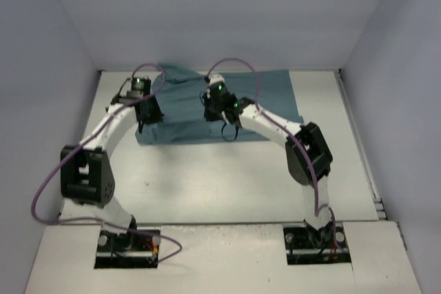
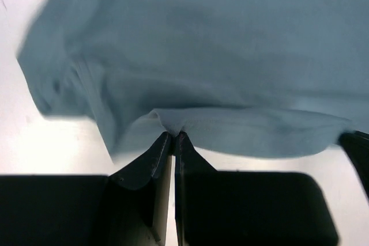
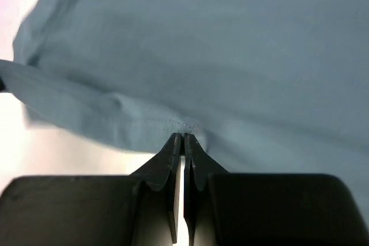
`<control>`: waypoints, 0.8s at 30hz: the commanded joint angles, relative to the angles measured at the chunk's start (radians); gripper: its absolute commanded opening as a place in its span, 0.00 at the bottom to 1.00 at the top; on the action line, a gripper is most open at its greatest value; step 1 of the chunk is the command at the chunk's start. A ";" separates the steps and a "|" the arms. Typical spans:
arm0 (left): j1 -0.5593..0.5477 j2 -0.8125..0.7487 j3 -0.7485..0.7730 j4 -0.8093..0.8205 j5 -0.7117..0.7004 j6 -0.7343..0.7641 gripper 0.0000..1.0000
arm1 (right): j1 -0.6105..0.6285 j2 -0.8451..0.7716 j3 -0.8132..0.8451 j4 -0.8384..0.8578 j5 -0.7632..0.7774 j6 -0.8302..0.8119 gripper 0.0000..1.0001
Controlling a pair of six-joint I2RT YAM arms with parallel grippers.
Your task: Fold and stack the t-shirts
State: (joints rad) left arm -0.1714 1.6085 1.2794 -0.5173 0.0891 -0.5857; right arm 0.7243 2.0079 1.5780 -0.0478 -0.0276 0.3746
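The left hand [image 2: 173, 136] and right hand [image 3: 183, 136] each pinch the teal t-shirt [image 1: 265, 98] hem. Its far edge lies just beyond them, I think.

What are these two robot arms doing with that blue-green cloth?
Two robot arms are folding a teal t-shirt on a white table. The left gripper and right gripper each pinch the shirt's hem, holding it over the rest of the cloth, mid-fold. The hem is not yet released.

T-shirt [image 1: 227, 105]: plain teal — no print or label legible
Arms, bench [image 1: 207, 177]: no readable markings — none
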 commanded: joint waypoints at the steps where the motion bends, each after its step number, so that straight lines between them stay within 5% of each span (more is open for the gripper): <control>1: 0.052 0.128 0.177 0.016 0.044 0.084 0.00 | -0.058 0.100 0.157 -0.017 -0.038 -0.082 0.00; 14: 0.067 0.403 0.522 0.068 0.165 0.185 0.00 | -0.115 0.330 0.508 -0.016 -0.055 -0.190 0.00; 24: 0.092 0.502 0.645 0.080 0.198 0.206 0.00 | -0.121 0.431 0.651 -0.015 -0.040 -0.217 0.00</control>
State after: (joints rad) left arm -0.1048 2.1170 1.8480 -0.4851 0.2578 -0.3996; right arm 0.6120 2.4277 2.1498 -0.0988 -0.0778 0.1845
